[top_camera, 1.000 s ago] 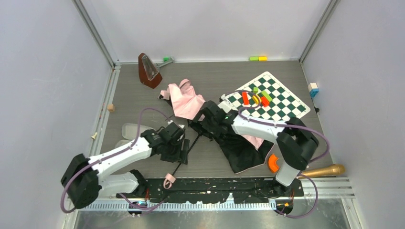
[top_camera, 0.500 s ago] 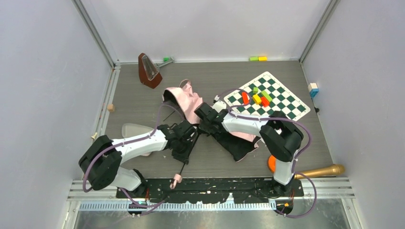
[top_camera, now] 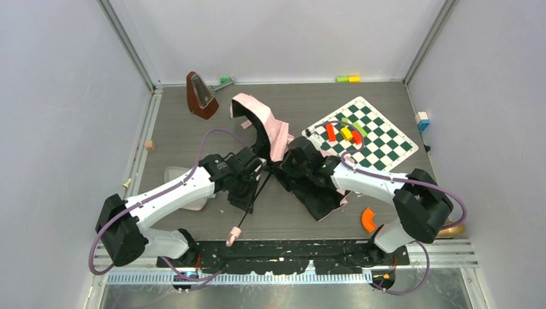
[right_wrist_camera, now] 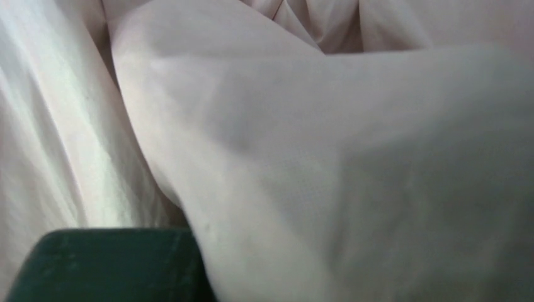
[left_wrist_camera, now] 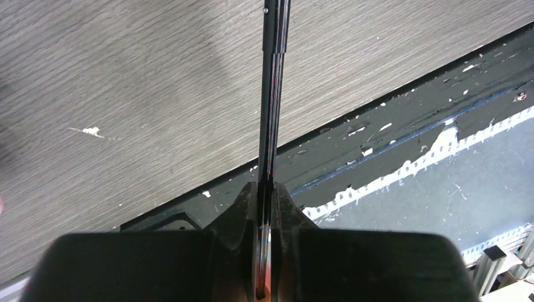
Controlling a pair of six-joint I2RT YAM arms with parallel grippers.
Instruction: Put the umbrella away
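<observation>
The umbrella lies half-collapsed in the middle of the table. Its pale pink canopy (top_camera: 263,123) stands up at the back, and the black side (top_camera: 324,196) is spread toward the front right. A thin black shaft (top_camera: 256,195) runs down to the pink handle (top_camera: 233,235) near the front edge. My left gripper (top_camera: 250,185) is shut on that shaft (left_wrist_camera: 273,113), which is pinched between its fingers (left_wrist_camera: 291,207). My right gripper (top_camera: 291,161) is buried in the canopy. Pink fabric (right_wrist_camera: 283,145) fills its wrist view and hides most of the jaws.
A brown metronome (top_camera: 201,94) stands at the back left. A green chessboard (top_camera: 380,138) at the back right carries coloured blocks (top_camera: 348,133). An orange piece (top_camera: 368,220) lies front right and a clear plastic tray (top_camera: 182,182) lies left. Small blocks (top_camera: 348,78) sit along the back wall.
Both grippers have closed, the left on the shaft and the right in the canopy. The pink canopy has risen and swung toward the back, and both arms have shifted with it.
</observation>
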